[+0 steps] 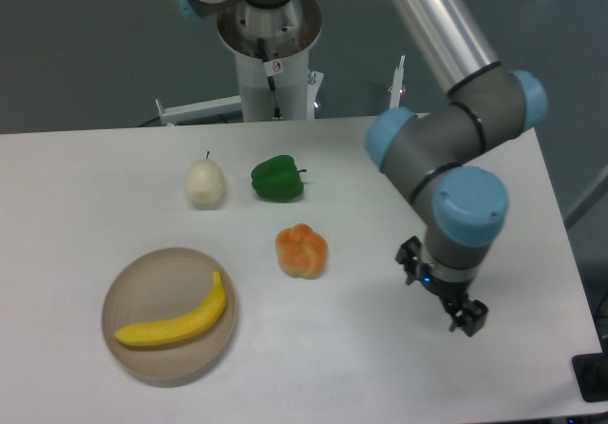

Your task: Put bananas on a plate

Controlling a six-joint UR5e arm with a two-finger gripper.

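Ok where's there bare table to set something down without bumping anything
Bare table runs left of the pale fruit, and along the front edge between the plate and the tool. The middle is crowded: green pepper, orange fruit, and the banana takes up part of the plate.

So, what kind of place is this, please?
Probably a robotics lab test bench: a grey and blue robot arm on a pedestal, a plain white table, and toy-like fruit such as a smooth yellow banana.
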